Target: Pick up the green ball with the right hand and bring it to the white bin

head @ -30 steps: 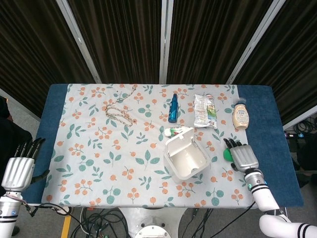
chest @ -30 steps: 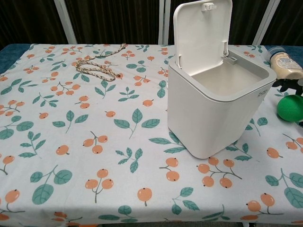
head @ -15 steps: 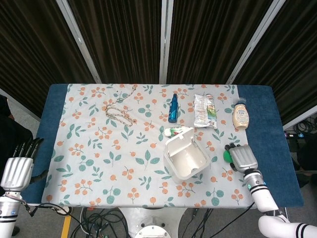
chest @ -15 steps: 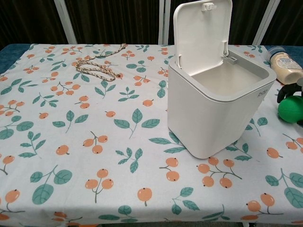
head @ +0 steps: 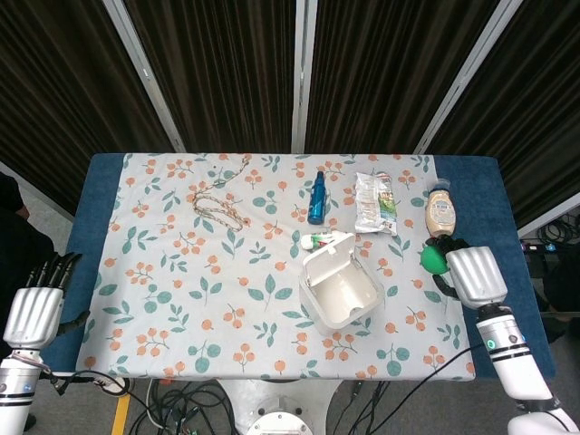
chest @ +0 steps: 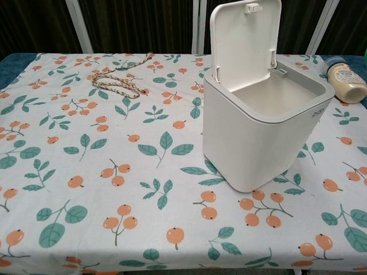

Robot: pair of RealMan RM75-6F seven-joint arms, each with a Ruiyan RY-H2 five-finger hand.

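Observation:
In the head view my right hand (head: 473, 275) is raised above the table's right side and holds the green ball (head: 433, 258), which shows at its left, to the right of the white bin (head: 343, 290). The bin stands at centre right with its lid swung open; in the chest view the bin (chest: 261, 134) fills the right half and shows a bare inside. Neither the ball nor the right hand shows in the chest view. My left hand (head: 36, 310) hangs off the table's left front corner, fingers straight and apart, holding nothing.
A mayonnaise bottle (head: 439, 213) lies just beyond the ball, a snack packet (head: 374, 203) and a blue bottle (head: 316, 198) further back. A small green-and-white tube (head: 317, 240) lies behind the bin. A coiled rope (head: 218, 207) is at back left.
My right hand has lifted the green ball off the table and carried it up and slightly back; both have left the chest view. The left hand has not moved.

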